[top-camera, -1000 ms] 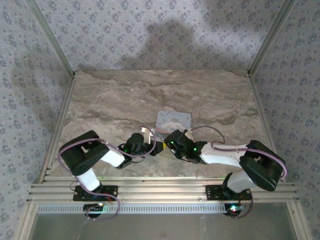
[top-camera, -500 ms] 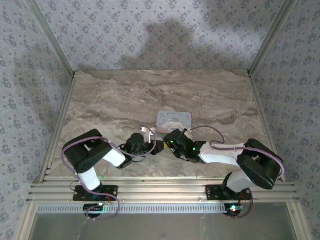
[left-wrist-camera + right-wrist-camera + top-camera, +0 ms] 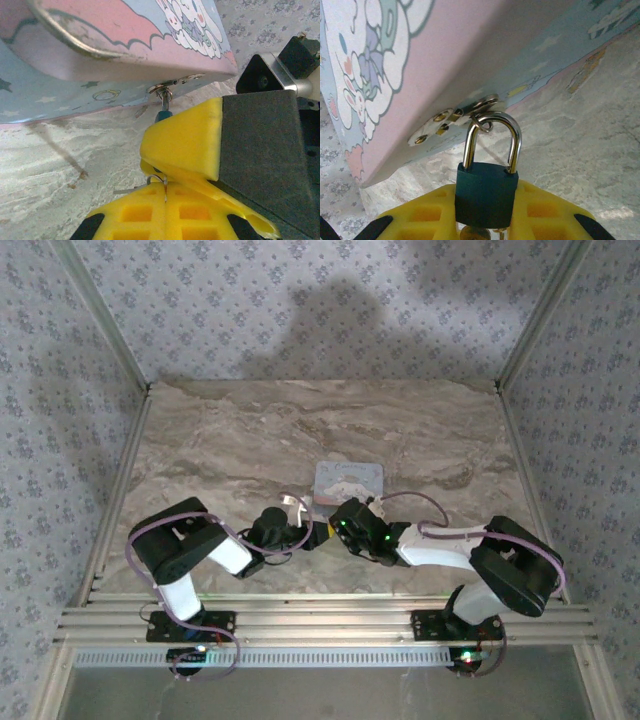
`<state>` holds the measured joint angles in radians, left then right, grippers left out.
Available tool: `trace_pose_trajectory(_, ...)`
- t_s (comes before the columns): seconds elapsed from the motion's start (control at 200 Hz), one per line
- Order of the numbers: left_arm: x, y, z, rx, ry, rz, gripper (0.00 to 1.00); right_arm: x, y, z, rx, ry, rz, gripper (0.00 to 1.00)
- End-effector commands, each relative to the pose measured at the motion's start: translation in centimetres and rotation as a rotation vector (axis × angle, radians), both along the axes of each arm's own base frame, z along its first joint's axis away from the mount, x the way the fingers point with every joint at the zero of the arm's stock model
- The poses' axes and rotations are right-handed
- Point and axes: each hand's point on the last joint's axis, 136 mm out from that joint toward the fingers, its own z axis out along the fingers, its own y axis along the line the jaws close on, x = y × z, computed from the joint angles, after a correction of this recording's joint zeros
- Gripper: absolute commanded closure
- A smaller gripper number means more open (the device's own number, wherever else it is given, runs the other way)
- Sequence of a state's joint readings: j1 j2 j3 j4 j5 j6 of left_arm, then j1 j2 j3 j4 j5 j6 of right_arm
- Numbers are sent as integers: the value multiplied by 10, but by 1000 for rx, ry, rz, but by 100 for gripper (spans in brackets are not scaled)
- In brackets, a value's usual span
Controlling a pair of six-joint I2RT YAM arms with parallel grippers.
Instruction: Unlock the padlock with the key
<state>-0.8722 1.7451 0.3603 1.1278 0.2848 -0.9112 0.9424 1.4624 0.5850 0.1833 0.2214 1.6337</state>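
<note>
Nothing legible on the padlock [image 3: 486,192]; the tin lid's lettering is only partly readable.

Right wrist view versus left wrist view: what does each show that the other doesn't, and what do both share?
Right wrist view offers: the padlock face on, its dark teal body between the yellow fingers of the right gripper, silver shackle hooked through the hasp. Left wrist view offers instead: the tin's worn, shiny edge, the right gripper seen from outside, and a thin metal loop at the closed fingertips of the left gripper. Shared: the cartoon-lidded tin, its hasp, the marble table.
</note>
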Motion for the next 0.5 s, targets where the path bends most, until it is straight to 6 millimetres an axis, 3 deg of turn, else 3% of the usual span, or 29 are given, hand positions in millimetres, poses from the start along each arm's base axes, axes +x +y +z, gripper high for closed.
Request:
trace_pose_trajectory(0.0,-2,-6,13,-55,-29,-23,100,-1,-9,-8,-68,-1,-11,89)
trace_pose_trajectory(0.13,-3,-5,13,-52,-31,-24,100,-5,-11,-6,-140,7,24,93)
trace_pose_trajectory(0.24,-3,-4,13,-38,-38,-25,80,-11,-15,-6,-226,33,72,100)
trace_pose_trajectory(0.325,-3,-1,13,-16,-49,-24,69,-19,-22,-9,-286,63,118,100)
trace_pose_trajectory(0.495,-4,9,10,64,-64,-15,63,-37,-33,-16,-401,120,242,100)
